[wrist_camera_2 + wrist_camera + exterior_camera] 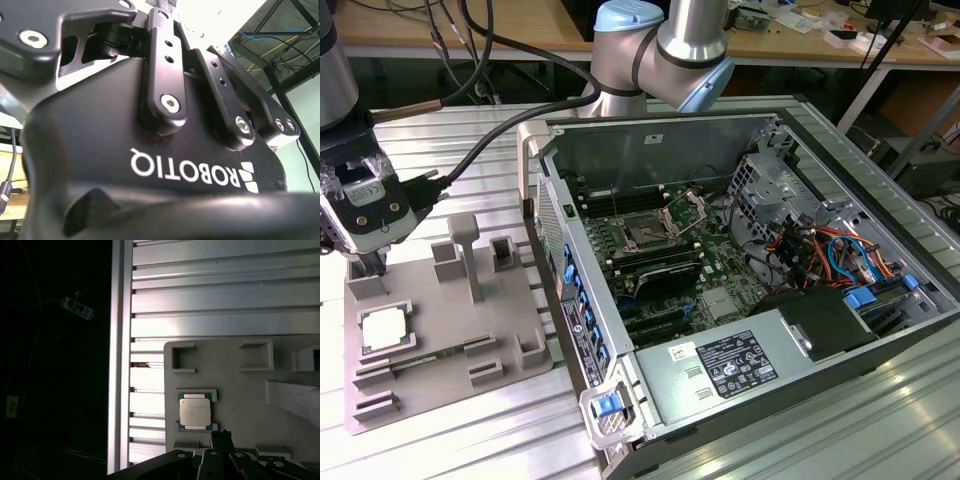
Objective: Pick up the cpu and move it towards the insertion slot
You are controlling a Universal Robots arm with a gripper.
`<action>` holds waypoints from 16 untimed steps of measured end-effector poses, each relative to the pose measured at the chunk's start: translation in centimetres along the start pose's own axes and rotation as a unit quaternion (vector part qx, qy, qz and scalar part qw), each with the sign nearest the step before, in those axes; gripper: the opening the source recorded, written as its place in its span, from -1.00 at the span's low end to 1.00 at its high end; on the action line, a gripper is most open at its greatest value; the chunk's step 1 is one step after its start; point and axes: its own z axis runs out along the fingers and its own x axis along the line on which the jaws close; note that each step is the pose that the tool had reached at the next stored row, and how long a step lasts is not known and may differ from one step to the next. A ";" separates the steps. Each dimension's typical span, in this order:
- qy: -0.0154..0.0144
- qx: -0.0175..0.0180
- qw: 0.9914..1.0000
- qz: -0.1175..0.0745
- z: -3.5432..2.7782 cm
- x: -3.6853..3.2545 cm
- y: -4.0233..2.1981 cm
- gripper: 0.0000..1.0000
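The cpu [384,331] lies flat in a square recess of the grey plastic tray [440,395] at the exterior view's left, its pale metal top facing up. My gripper [365,262] hangs over the tray's back corner, a short way behind the cpu and apart from it. In the first wrist view the cpu [195,411] sits on the tray [240,380], with the gripper's dark tip [222,436] just beside it. The insertion slot [646,235] is on the motherboard inside the open computer case, its metal bracket raised. The second wrist view shows the gripper's black body [150,150] close up.
The open computer case [620,130] lies on its side to the exterior view's right of the tray, its near wall [575,310] between tray and motherboard. Raised blocks [470,255] stand on the tray. Thick cables [490,140] run from the arm's wrist. The ribbed aluminium table [470,450] carries everything.
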 end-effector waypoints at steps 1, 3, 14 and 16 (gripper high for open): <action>0.000 0.000 1.000 0.000 0.01 0.00 0.00 -0.79; 0.000 0.000 1.000 0.000 0.04 0.00 0.00 -0.79; 0.000 0.000 1.000 0.000 0.26 0.00 -0.02 -0.79; 0.000 0.000 1.000 0.000 0.29 0.00 -0.03 -0.79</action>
